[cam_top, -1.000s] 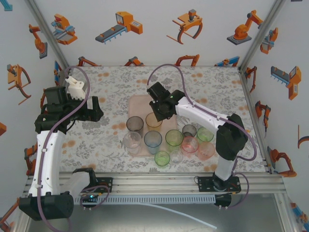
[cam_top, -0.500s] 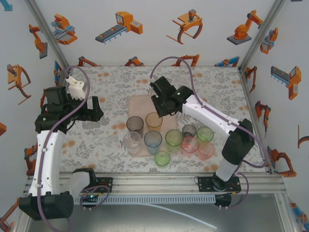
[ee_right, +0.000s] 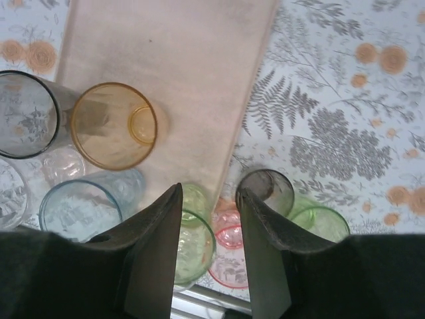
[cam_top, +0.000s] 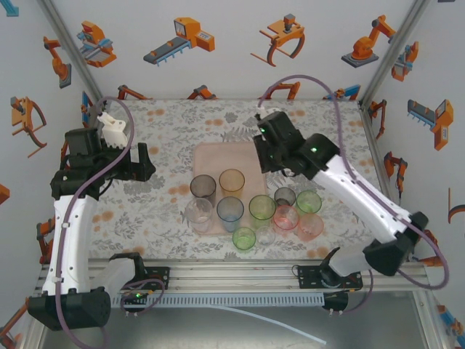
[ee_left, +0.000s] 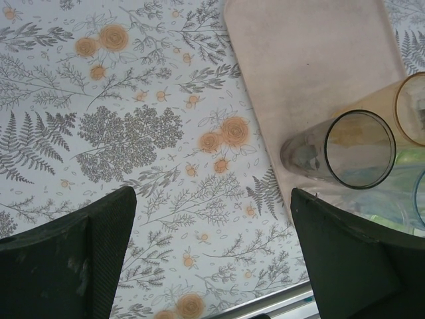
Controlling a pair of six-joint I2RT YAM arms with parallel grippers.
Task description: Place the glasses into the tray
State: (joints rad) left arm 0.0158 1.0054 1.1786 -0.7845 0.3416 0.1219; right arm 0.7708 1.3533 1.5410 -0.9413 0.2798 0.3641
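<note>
Floral tabletop (cam_top: 167, 123) is carrying a pink-beige tray (cam_top: 218, 156), with an orange glass (cam_top: 232, 181), a smoky glass (cam_top: 203, 187) and a blue glass (cam_top: 229, 209) standing on it. Others, including a green glass (cam_top: 309, 201) and a pink glass (cam_top: 311, 226), are waiting on the cloth to its right. Right gripper (ee_right: 209, 193) is hovering over the tray's right edge, partly open and empty. Left gripper (ee_left: 212, 199) is hanging wide open, holding nothing.

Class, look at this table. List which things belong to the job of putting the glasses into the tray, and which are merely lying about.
Part of the job:
the glasses, some on the tray, some beside it
the tray
right gripper
left gripper

Just there:
floral tabletop
robot pictures on the walls
metal rail at the near edge
</note>
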